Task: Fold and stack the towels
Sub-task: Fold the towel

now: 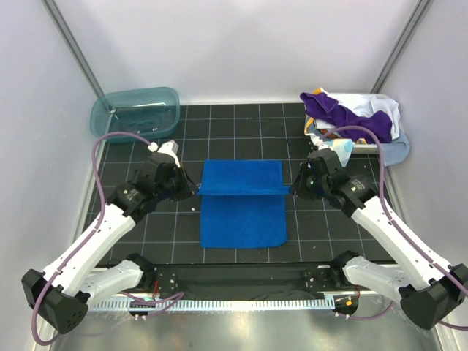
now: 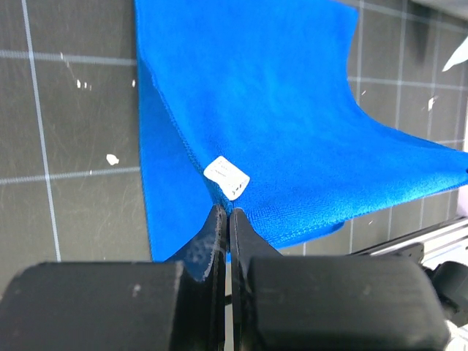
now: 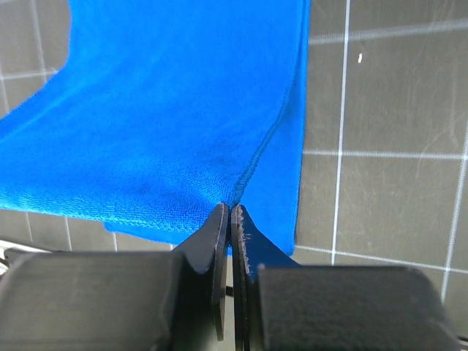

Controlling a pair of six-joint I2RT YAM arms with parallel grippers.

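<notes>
Royal blue towel lies on the dark gridded table, to the right of the teal tub and nearer the arm bases than the tub. The other towels, with a deep purple one on top, are heaped well to the right of the tub along the same far edge. The left gripper is pinched tight on the blue towel's corner, just below its small white label. The right gripper is clamped the same way on the opposite corner, its jaws closed to a slit with cloth between them. Both wrist views show a 2nd layer of blue lying flat under the held edge. From above, a straight line crosses the towel between the 2 grippers. This looks like the 1st fold, halving the towel, about midway through; no folded towel is visible anywhere, so most of the task remains. The next move likely calls for both arms to travel together at 1 pace, keeping the held edge taut and level. The 2 corners should land squarely on the matching corners of the lower layer before either gripper lets go.
</notes>
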